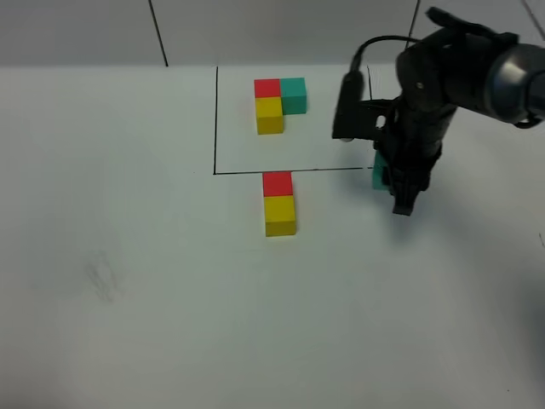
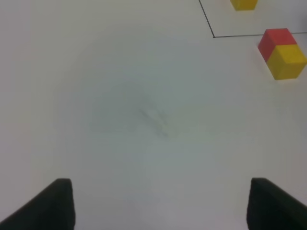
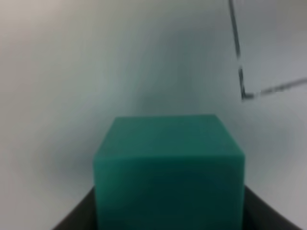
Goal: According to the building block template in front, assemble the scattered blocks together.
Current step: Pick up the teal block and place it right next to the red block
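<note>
The building block template (image 1: 277,100) is an L of a red, a teal and a yellow cube inside a thin black drawn rectangle (image 1: 215,128) at the back. Just in front of the rectangle, the scattered red cube (image 1: 278,182) and yellow cube (image 1: 280,215) sit joined in a line; both also show in the left wrist view, red (image 2: 274,41) and yellow (image 2: 288,60). My right gripper (image 1: 393,181) is shut on the scattered teal cube (image 1: 378,170) (image 3: 168,163) by the rectangle's front right corner. My left gripper (image 2: 160,208) is open and empty over bare table.
The white table (image 1: 128,256) carries a faint grey smudge (image 1: 104,277) at the left, also seen in the left wrist view (image 2: 153,117). My right arm and its cable (image 1: 387,43) hang over the rectangle's right side.
</note>
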`<control>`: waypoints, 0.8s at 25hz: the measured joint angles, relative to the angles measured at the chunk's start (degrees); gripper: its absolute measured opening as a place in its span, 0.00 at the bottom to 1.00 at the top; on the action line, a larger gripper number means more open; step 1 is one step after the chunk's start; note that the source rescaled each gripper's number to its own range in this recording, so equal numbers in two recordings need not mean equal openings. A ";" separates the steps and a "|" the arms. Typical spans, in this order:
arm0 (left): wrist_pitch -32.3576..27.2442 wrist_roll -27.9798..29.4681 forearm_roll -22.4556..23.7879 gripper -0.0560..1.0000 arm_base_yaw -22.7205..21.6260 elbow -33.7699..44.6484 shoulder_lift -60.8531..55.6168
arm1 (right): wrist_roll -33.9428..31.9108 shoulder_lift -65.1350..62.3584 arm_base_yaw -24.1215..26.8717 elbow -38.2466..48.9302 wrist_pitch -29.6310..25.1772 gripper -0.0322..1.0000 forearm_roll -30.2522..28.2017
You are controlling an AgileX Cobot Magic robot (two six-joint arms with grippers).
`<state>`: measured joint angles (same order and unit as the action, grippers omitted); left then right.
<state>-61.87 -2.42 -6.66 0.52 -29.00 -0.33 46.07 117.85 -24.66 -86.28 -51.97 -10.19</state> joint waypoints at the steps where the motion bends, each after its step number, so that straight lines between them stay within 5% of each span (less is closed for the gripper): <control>1: 0.00 0.00 0.00 0.69 0.00 0.00 0.00 | 2.74 1.68 -0.88 -1.92 -1.15 0.28 0.88; 9: 0.00 0.00 0.00 0.69 0.00 0.00 0.00 | 16.05 9.11 -3.54 -11.42 -4.57 0.28 5.72; 20: 0.00 -0.06 0.00 0.69 0.00 0.00 0.00 | 16.50 15.07 -3.58 -14.70 -0.67 0.28 8.72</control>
<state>-61.87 -2.48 -6.66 0.52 -29.00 -0.33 62.57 132.92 -28.24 -100.98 -52.64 -1.47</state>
